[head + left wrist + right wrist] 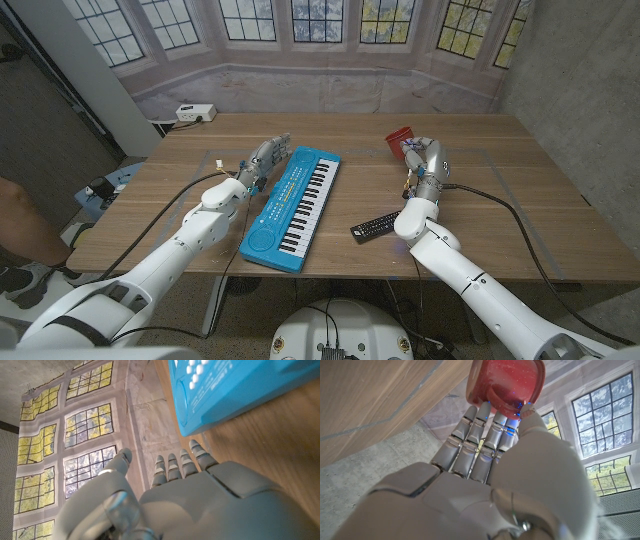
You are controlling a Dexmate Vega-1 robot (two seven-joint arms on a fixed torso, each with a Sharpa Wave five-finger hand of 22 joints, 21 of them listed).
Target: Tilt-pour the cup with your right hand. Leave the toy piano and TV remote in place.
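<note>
A small red cup [398, 136] is at the far right of the table, and my right hand [425, 162] grips it. In the right wrist view the fingertips [485, 410] and thumb close on the cup [507, 380]; whether it is off the wood I cannot tell. The blue toy piano [296, 196] lies at an angle in the middle of the table. A black TV remote [374, 228] lies just right of its near end, beside my right forearm. My left hand [259, 160] stands by the piano's left side, fingers apart and holding nothing. The piano's blue edge [225, 390] shows past that hand [200, 495].
The wooden table [520, 200] has bare wood to the right and far side. A white box [195, 113] sits on the far left corner. Part of a person [20, 220] shows at the left edge. A cable [500, 200] trails from my right arm.
</note>
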